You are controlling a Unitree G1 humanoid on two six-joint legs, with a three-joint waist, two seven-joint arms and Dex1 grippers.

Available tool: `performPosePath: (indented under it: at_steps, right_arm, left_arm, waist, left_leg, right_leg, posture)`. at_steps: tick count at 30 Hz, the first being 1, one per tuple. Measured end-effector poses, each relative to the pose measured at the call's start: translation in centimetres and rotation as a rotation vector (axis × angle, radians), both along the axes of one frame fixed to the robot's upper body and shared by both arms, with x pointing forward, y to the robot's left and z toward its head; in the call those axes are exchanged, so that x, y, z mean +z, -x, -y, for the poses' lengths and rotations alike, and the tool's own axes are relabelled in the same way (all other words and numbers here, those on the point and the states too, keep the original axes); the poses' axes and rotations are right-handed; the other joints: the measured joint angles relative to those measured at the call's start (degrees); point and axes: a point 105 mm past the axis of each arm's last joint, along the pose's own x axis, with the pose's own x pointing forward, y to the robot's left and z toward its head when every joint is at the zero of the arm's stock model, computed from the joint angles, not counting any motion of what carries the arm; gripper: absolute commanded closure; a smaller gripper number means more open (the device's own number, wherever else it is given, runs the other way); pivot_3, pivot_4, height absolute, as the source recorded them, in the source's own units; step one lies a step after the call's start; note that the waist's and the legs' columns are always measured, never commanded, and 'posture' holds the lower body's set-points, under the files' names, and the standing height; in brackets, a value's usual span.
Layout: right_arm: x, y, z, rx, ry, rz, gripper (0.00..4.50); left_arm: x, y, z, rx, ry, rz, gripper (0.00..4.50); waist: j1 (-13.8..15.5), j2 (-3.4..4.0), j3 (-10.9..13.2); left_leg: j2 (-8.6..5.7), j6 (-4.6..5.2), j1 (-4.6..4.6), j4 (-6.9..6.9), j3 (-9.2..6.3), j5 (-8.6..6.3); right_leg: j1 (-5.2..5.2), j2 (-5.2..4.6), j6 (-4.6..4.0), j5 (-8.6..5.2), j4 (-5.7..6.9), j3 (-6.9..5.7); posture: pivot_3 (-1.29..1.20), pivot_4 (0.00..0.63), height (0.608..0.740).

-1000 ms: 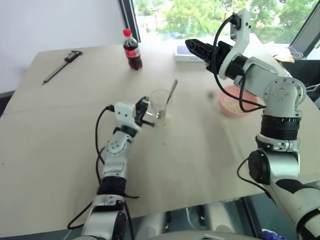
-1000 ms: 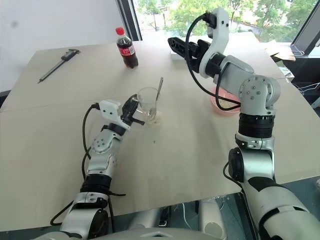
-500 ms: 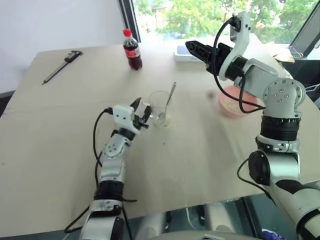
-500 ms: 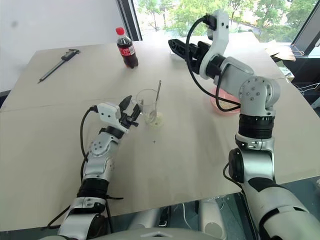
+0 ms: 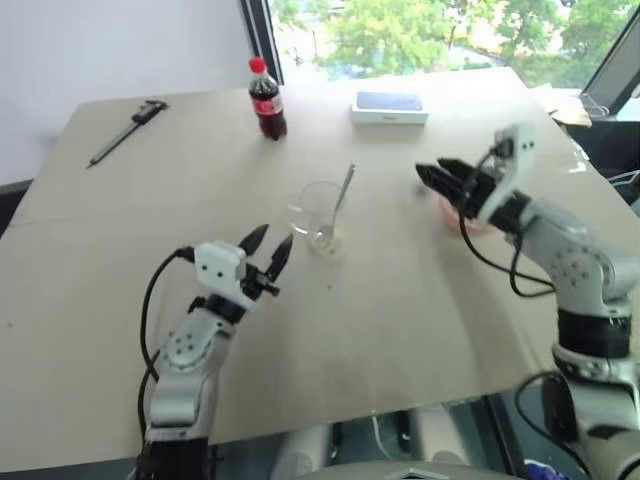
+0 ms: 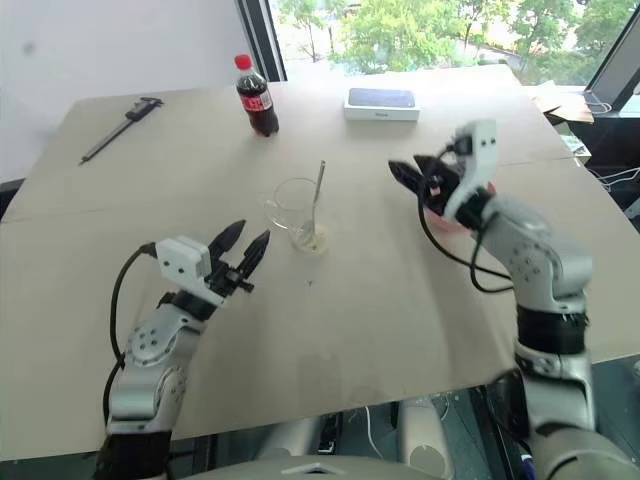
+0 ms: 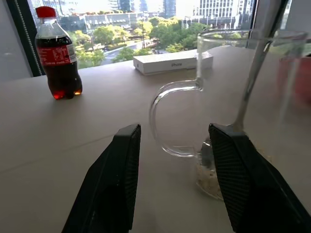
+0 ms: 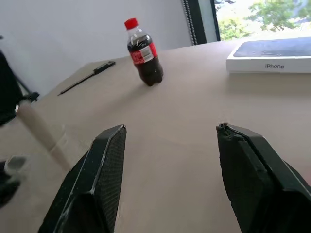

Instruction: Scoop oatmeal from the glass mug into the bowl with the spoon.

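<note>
The glass mug (image 5: 318, 212) stands upright mid-table with the spoon (image 5: 343, 188) leaning inside it, handle up. A little oatmeal (image 7: 209, 178) lies at the mug's bottom, and some flakes sit on the table by its base. My left gripper (image 5: 277, 236) is open and empty, a short way in front of the mug's handle (image 7: 165, 121) and apart from it. My right gripper (image 5: 430, 168) is open and empty, hovering right of the mug. It hangs in front of the pink bowl (image 5: 447, 208), hiding most of it.
A red-capped cola bottle (image 5: 266, 100) and a white phone box (image 5: 389, 106) stand at the table's far side. A black caliper (image 5: 125, 130) lies far left. The table (image 5: 400, 330) has bare wood in front of the mug.
My left gripper opened, let go of the mug's handle and drew back toward me. My right arm dropped from high above the table to just in front of the bowl.
</note>
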Motion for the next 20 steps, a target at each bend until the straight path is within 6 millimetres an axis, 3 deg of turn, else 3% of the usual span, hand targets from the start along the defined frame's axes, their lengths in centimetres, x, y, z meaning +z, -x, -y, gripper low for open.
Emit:
performPosePath:
  at_steps: [1,4,5,7,11,14,20]
  right_arm:
    - [-0.6,0.9,0.4,0.012,0.029,0.017,1.52]
    - [-4.0,4.5,0.8,0.100,0.056,-0.007,1.52]
    - [-5.6,6.0,0.8,0.143,0.079,-0.023,1.52]
    - [-7.7,7.8,1.2,0.195,0.121,-0.064,1.27]
    - [-9.6,9.0,3.2,0.238,0.210,-0.063,0.04]
    - [-11.9,9.2,5.8,0.211,0.297,-0.088,0.04]
    - [-13.4,10.0,7.1,0.255,0.374,-0.069,0.04]
  left_arm:
    - [-0.3,0.7,0.0,-0.002,0.003,-0.023,1.64]
    - [-1.5,2.8,-0.2,-0.002,0.010,-0.103,0.62]
    - [-2.0,3.6,-0.4,-0.009,-0.013,-0.134,0.04]
    - [-3.2,4.7,-0.9,-0.011,-0.056,-0.191,0.00]
    - [-5.0,6.2,-1.5,-0.008,-0.101,-0.270,0.00]
    - [-5.9,7.1,-1.8,-0.006,-0.111,-0.315,0.00]
    - [-6.6,7.8,-1.8,-0.019,-0.149,-0.336,0.00]
  waist:
    - [0.0,0.00,0.0]
    - [0.1,-0.01,0.0]
    - [0.1,0.00,0.0]
    - [0.0,0.02,0.0]
    - [-0.1,-0.17,0.1]
    - [0.0,-0.24,0.1]
    - [0.0,-0.22,0.1]
  left_leg:
    - [0.01,0.06,0.03,0.00,-0.02,-0.04]
    - [0.08,0.11,0.11,-0.06,-0.10,-0.07]
    - [0.08,0.13,0.14,-0.06,-0.09,-0.08]
    - [0.08,0.18,0.39,-0.06,-0.03,-0.11]
    - [0.15,0.24,1.23,-0.04,0.14,-0.14]
    - [0.27,0.24,1.50,-0.05,0.09,-0.15]
    - [0.34,0.23,1.46,-0.09,0.10,-0.15]
  right_leg:
    - [0.05,0.01,0.00,0.00,-0.03,-0.03]
    - [0.18,0.06,-0.01,-0.02,-0.15,-0.11]
    - [0.22,0.06,0.00,-0.02,-0.13,-0.12]
    - [0.51,0.06,0.01,-0.04,-0.16,-0.12]
    - [1.31,0.12,0.11,-0.39,-0.29,0.01]
    - [1.64,0.16,0.12,-0.40,-0.44,-0.10]
    - [1.60,0.26,0.10,-0.38,-0.54,-0.08]
  posture:
    - [0.00,0.150,0.740]
    - [0.00,0.150,0.740]
    - [0.00,0.150,0.740]
    - [0.00,0.150,0.740]
    - [0.00,0.150,0.740]
    - [0.00,0.150,0.740]
    - [0.00,0.150,0.740]
